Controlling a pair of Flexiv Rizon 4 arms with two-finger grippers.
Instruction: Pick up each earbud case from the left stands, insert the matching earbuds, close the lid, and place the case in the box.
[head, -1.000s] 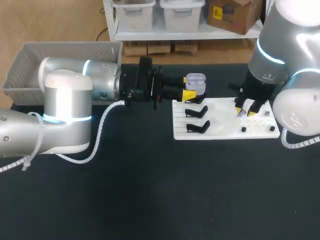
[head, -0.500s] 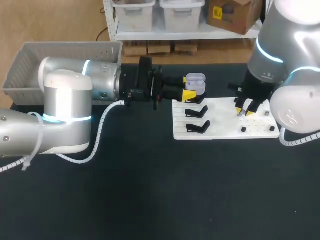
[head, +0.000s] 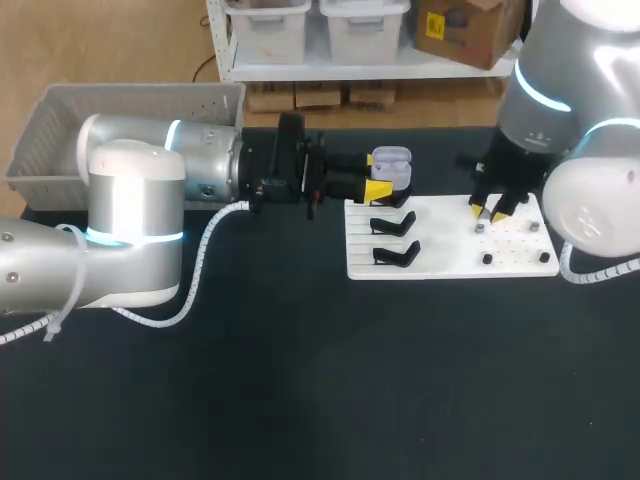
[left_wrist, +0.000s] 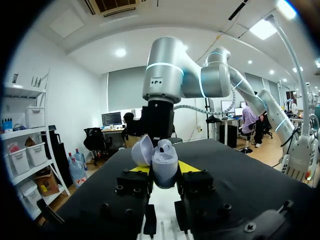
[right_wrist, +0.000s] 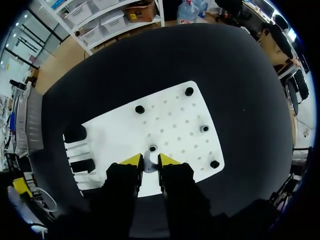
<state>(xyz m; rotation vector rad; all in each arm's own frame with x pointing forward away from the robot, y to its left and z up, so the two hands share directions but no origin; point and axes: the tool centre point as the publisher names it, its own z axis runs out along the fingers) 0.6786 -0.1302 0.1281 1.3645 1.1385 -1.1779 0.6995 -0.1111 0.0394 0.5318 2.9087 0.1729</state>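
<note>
Left claw (head: 379, 176): clamped on the earbud case (head: 391, 161), with both yellow tips pressing its body from either side in my left wrist view. The arm reaches in level from the left.
Earbud case: lid flipped open, mouth facing up, held just over the back edge of the white board (head: 450, 265). I reckon it's parked there as a steady target for loading.
Black stands (head: 394, 222): two of them, empty, on the board's left half, just in front of the case.
Right claw (head: 488, 214): pointing straight down over the board's right half, fingers nearly together on a small pale earbud (right_wrist: 149, 167). It's gripping it, as far as I can tell.
Earbud: looks just clear of its socket hole (right_wrist: 152, 148). My call is that it has to travel left to the open case.
Dark pegs (head: 487, 259): a few dotted about the board's right half, too small to say whether they're earbuds.
Grey bin (head: 60, 110): far left, well apart from the board. That's not the drop-off, I'd judge.
Table (head: 300, 400): black and matte, with the board lying flat on it.
</note>
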